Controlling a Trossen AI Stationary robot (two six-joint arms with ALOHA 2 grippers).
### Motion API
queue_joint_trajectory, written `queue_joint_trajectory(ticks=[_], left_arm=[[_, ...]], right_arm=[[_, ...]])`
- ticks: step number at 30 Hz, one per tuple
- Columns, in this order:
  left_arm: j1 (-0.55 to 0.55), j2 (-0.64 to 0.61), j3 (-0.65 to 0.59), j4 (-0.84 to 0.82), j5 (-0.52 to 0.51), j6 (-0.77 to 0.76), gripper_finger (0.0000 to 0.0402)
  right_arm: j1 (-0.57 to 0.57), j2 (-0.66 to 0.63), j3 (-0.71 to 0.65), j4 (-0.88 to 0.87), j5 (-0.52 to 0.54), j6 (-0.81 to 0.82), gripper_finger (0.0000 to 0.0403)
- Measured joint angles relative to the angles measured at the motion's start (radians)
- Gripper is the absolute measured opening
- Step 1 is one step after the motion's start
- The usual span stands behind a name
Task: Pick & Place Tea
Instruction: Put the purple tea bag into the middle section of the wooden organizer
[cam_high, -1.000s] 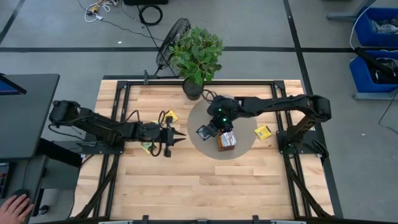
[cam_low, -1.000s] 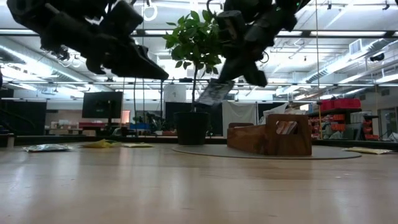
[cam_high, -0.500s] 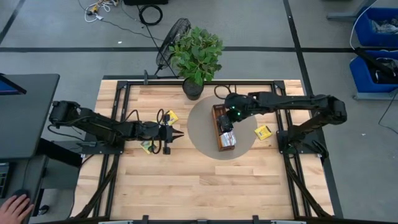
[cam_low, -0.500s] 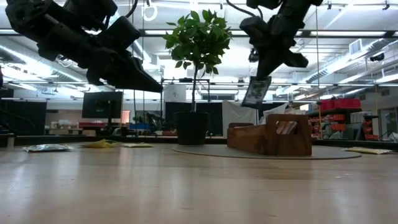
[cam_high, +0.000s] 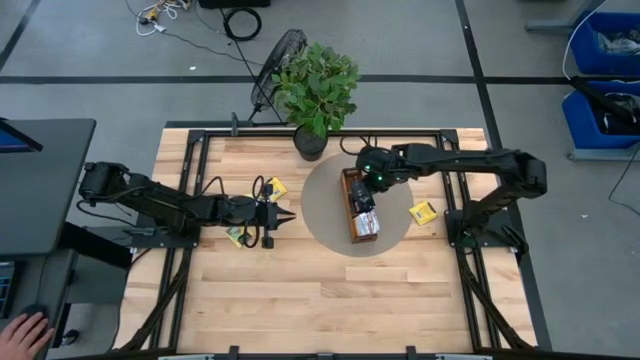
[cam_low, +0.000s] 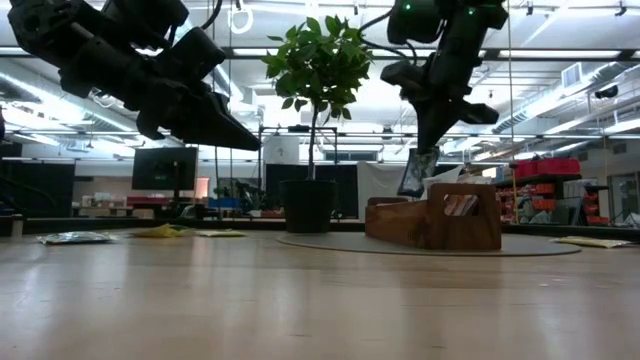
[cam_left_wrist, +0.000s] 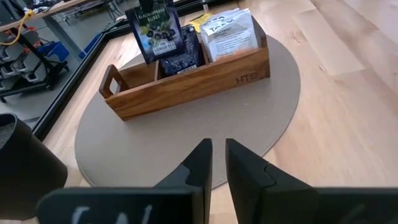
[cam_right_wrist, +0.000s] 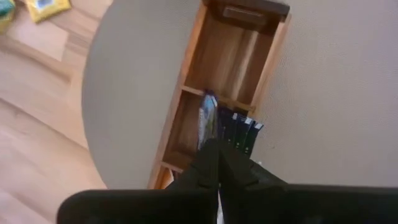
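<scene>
The right gripper (cam_low: 420, 165), at the upper right of the low view, is pinched on a dark tea bag (cam_low: 416, 173) that hangs just over the wooden tray (cam_high: 360, 205) on the round grey mat (cam_high: 325, 205). The left gripper (cam_high: 282, 218), left of centre, holds nothing; its fingers (cam_left_wrist: 198, 163) are almost together. More tea bags (cam_high: 424, 212) lie on the table (cam_high: 300, 290).

From above you look straight down on the whole table (cam_high: 320, 300); the low camera sits at its surface, facing the room. Your wrist cameras both look closely onto the wooden tray (cam_left_wrist: 186, 81), also seen overhead.
</scene>
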Motion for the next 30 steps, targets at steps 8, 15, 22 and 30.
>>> queue_joint_trajectory(ticks=[8, 15, 22, 30], left_arm=[[0.000, 0.000, 0.000, -0.002, -0.009, 0.001, 0.0048], [0.000, 0.000, 0.000, -0.002, -0.009, 0.001, 0.0048], [0.000, 0.000, 0.000, -0.004, -0.009, 0.000, 0.0048], [0.000, 0.000, 0.000, -0.004, -0.016, 0.000, 0.0048]], right_arm=[[0.000, 0.048, 0.000, -0.011, -0.027, -0.004, 0.0000], [-0.001, 0.066, -0.010, 0.003, -0.037, -0.011, 0.0000], [-0.001, 0.066, -0.062, 0.026, -0.054, -0.001, 0.0006], [-0.001, 0.066, -0.094, 0.110, -0.061, -0.054, 0.0079]])
